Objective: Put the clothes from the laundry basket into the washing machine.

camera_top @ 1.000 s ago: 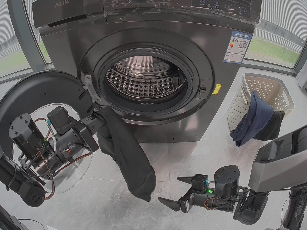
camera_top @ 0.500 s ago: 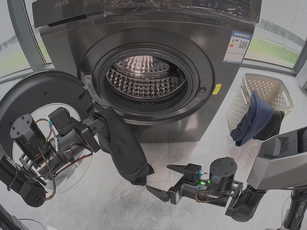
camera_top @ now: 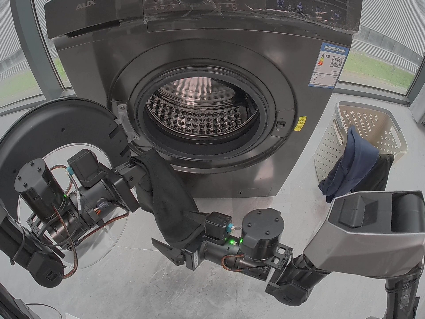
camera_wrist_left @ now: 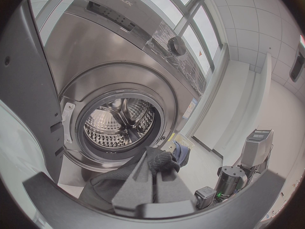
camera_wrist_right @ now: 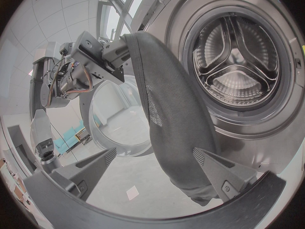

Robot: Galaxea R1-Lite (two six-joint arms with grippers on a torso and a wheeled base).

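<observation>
Pale floor: head view shows laundry basket; left gripper pinches black garment.

black garment: long dark cloth, top end pinched in left gripper, hanging limp before the machine's lower rim; bottom end between right gripper's spread fingers
washing machine: grey front-loader, door swung wide open, steel drum exposed
laundry basket: cream, perforated, on floor right of machine
basket clothes: 2 pieces, navy garment and dark garment, draped over front rim
</observation>
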